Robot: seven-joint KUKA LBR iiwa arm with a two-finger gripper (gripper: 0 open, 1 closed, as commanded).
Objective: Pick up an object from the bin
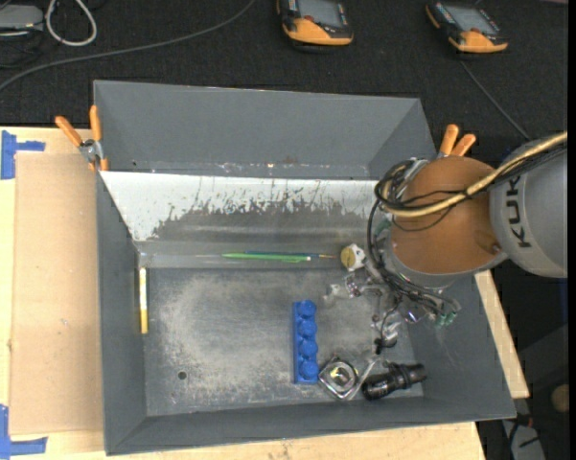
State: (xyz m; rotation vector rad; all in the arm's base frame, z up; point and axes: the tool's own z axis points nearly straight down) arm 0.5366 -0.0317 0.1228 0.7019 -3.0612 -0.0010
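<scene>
Hovering arm [439,226] at bin [220,353] right, above black plug [393,381], silver tape measure [338,378]; grip state: cannot tell.

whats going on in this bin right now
A robot arm reaches in from the right, and its gripper hangs low over the near right corner of the grey bin. Just below it lie a black cylindrical piece and a small silver square thing, with a blue studded brick to their left. A yellow stick lies by the left wall. Nothing looks lifted yet.
</scene>
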